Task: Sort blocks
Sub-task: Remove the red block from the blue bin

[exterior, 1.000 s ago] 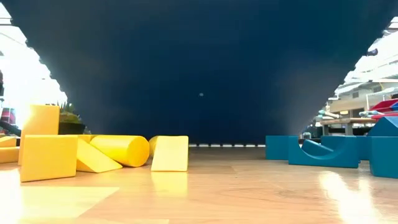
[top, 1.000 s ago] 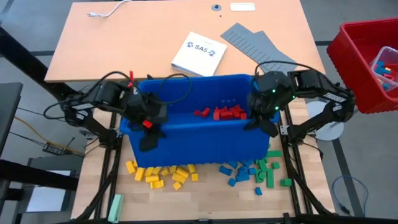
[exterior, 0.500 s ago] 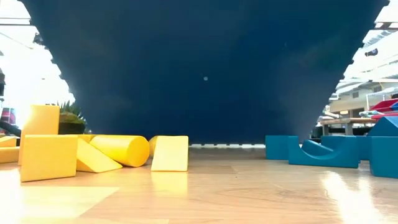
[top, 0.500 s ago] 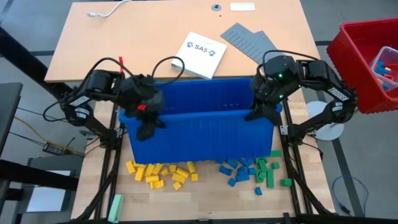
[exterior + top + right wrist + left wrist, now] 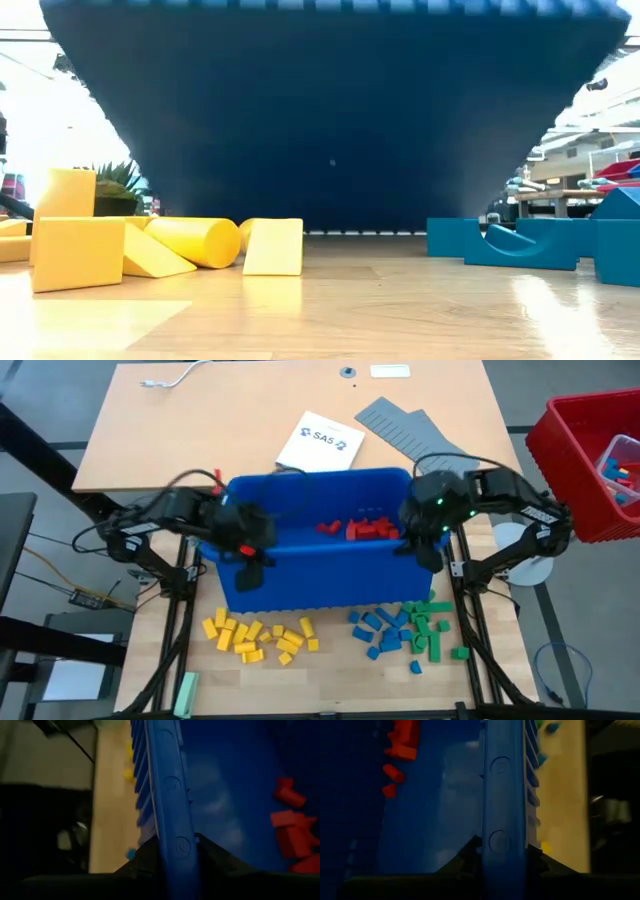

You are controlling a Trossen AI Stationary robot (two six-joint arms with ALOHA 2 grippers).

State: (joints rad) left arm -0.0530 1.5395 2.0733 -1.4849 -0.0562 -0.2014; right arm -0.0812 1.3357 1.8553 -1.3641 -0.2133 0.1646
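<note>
Both grippers hold a big blue bin (image 5: 320, 575) above the table. Several red blocks (image 5: 358, 530) lie inside it; they also show in the left wrist view (image 5: 400, 750) and the right wrist view (image 5: 292, 827). My left gripper (image 5: 250, 552) is shut on the bin's near rim at its left end. My right gripper (image 5: 420, 545) is shut on the same rim at its right end. Yellow blocks (image 5: 260, 638), blue blocks (image 5: 385, 635) and green blocks (image 5: 432, 632) lie in separate heaps on the table near its front edge. My left gripper has the near wall's rim (image 5: 504, 827) near its left end, one finger inside the bin and one outside. The fingers (image 5: 470, 851) slant down from the left. The bin hangs lifted and tilted. My right gripper has the same rim (image 5: 175, 832) near its right end, one finger inside and one outside. Its fingers (image 5: 207, 849) slant down from the right. The bin's underside (image 5: 330, 120) hangs over the table.
A white booklet (image 5: 320, 445) and flat grey ridged panels (image 5: 410, 428) lie on the far table half, with a white cable (image 5: 170, 380) at the far left. A red bin (image 5: 595, 460) stands beyond the right edge. A pale green bar (image 5: 187, 688) lies near left.
Both grippers swung the bin toward the table's far edge, then back toward the near edge. Half a second ago the bin was tipped so that the red blocks were hidden; now its opening faces up again and the red blocks show in the middle.
</note>
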